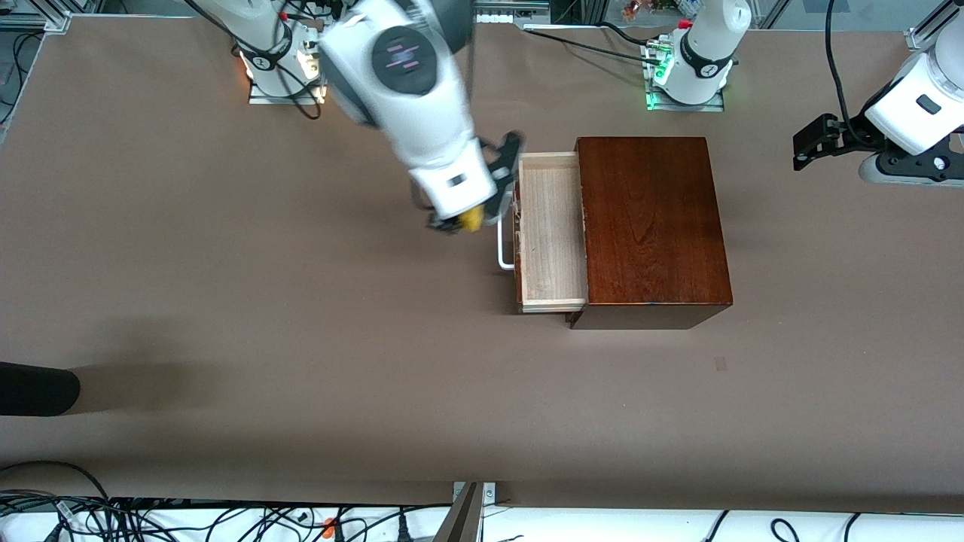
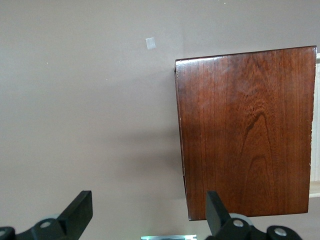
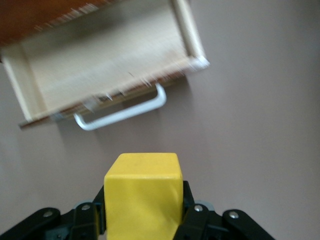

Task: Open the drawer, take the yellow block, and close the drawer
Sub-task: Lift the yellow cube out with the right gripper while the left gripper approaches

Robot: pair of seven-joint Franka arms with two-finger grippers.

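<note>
My right gripper (image 1: 458, 221) is shut on the yellow block (image 1: 471, 219), a bright cube held above the bare table just outside the drawer's white bar handle (image 1: 505, 248). In the right wrist view the yellow block (image 3: 142, 187) sits squeezed between the black fingers (image 3: 189, 206), with the handle (image 3: 122, 114) above. The drawer (image 1: 550, 233) stands pulled out of the dark wooden box (image 1: 651, 226), and its pale tray looks empty. My left gripper (image 2: 148, 216) is open and hangs high over the table beside the box (image 2: 247, 132), where its arm waits.
The left arm (image 1: 915, 105) looms at its own end of the table. A small tape square (image 1: 721, 363) lies nearer the front camera than the box. A dark object (image 1: 34, 388) juts in at the right arm's end. Cables (image 1: 151, 519) run along the near edge.
</note>
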